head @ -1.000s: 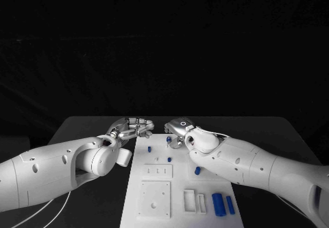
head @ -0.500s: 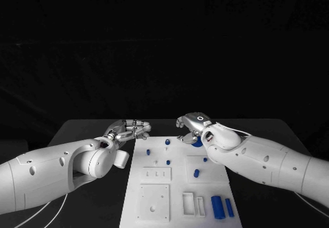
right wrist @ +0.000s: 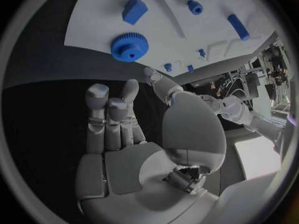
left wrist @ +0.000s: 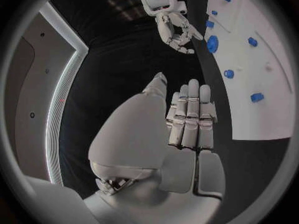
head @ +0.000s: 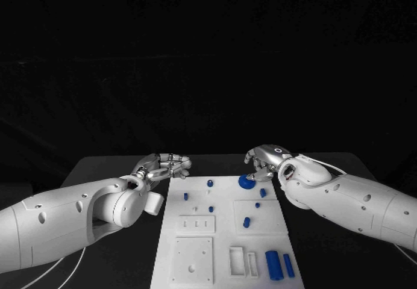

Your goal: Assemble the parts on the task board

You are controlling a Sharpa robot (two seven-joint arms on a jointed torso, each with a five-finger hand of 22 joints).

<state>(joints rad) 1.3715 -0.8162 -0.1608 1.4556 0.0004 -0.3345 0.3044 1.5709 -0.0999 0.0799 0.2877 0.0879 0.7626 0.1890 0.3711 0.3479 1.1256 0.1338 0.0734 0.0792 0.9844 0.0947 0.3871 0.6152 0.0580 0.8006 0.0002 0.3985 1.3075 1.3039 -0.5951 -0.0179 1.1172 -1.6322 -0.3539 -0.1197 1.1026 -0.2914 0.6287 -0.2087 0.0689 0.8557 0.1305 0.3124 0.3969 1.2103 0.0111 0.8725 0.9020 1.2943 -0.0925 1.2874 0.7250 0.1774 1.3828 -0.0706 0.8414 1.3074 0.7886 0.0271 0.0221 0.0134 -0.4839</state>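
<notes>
The white task board lies lengthwise in the middle of the table. A blue gear lies flat near its far right corner, also seen from the wrists. My right hand hovers just beyond the gear, fingers apart and holding nothing. My left hand hangs over the table off the board's far left corner, fingers curled in on nothing. Small blue pegs stand on the board, and two blue cylinders lie at its near right.
A blue block sits on the board close to the gear. White raised plates with slots and holes cover the board's near left. The black table runs on either side of the board.
The camera has shifted. My right hand has moved from over the board's middle to its far right corner, and the blue gear now lies uncovered below it. The left hand has barely moved.
</notes>
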